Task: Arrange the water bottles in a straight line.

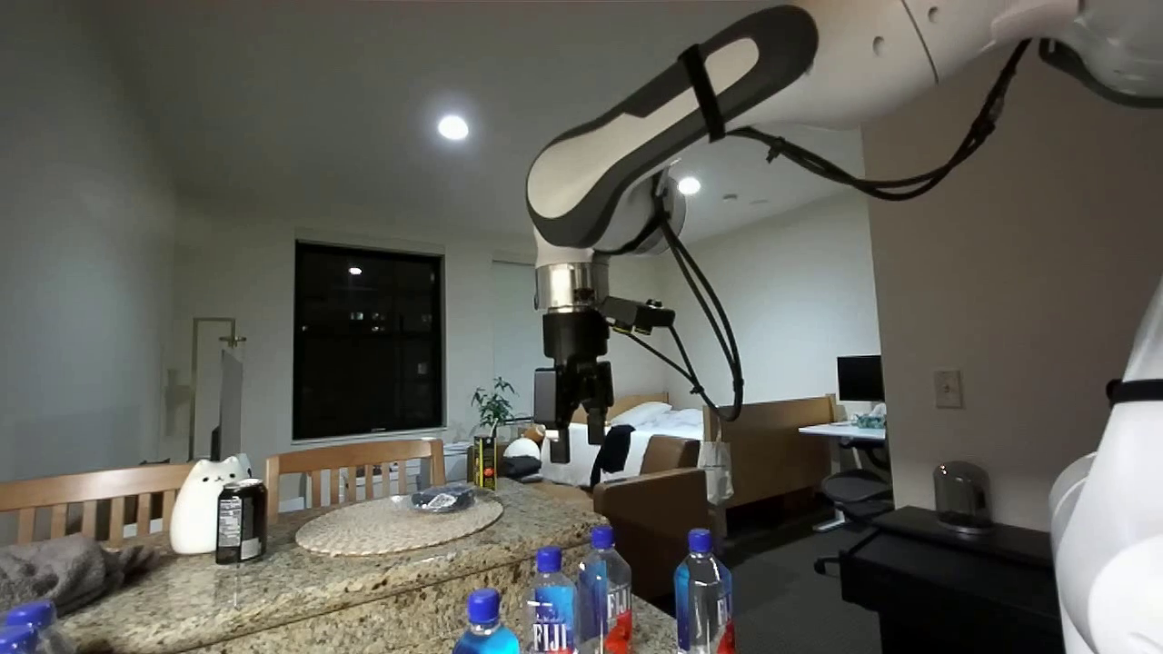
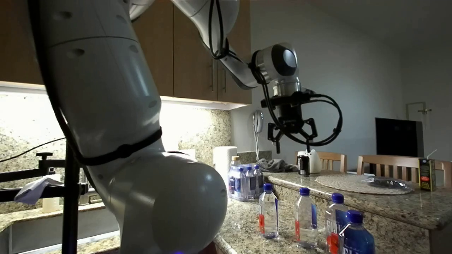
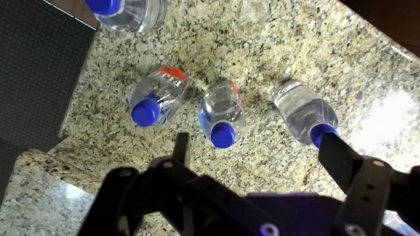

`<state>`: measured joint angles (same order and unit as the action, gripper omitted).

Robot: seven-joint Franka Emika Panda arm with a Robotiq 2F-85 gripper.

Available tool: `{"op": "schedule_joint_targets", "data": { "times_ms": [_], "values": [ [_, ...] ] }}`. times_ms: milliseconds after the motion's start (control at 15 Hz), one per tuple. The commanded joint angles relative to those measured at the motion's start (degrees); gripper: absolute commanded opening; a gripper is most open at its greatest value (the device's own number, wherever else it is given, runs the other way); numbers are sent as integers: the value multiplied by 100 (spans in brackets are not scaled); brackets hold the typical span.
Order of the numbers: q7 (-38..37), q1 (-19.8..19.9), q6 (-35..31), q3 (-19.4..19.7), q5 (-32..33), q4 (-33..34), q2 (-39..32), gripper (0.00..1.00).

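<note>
Several clear water bottles with blue caps stand upright and apart on the lower granite counter. In the wrist view, one bottle (image 3: 141, 14) is cut off at the top left. Below it are a bottle (image 3: 167, 88), a middle bottle (image 3: 221, 98) and a right-hand bottle (image 3: 303, 109), whose cap is partly covered by a finger. An exterior view shows a bottle (image 2: 269, 213) set back from the nearest one (image 2: 357, 238). My gripper (image 3: 254, 139) is open and holds nothing. In both exterior views the gripper (image 1: 578, 445) (image 2: 293, 151) hangs higher than the bottle caps.
More blue-capped bottles (image 2: 245, 183) stand grouped near a paper towel roll (image 2: 223, 169). The raised granite ledge (image 1: 363, 581) bears a woven mat (image 1: 363, 534), a dark can (image 1: 241, 522), a white cat figure (image 1: 191, 513) and a grey towel (image 1: 59, 572). The counter edge (image 3: 78, 75) borders the bottles.
</note>
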<state>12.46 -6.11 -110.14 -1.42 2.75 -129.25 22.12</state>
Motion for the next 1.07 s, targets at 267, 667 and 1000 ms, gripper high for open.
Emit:
{"op": "schedule_joint_targets", "data": {
  "times_ms": [267, 667, 1000],
  "values": [
    [26, 272, -724, 204, 184, 728, -1078, 100],
    [-302, 504, -613, 277, 59, 710, -1137, 100],
    [-606, 599, -873, 336, 48, 627, -1115, 100]
  ]
}}
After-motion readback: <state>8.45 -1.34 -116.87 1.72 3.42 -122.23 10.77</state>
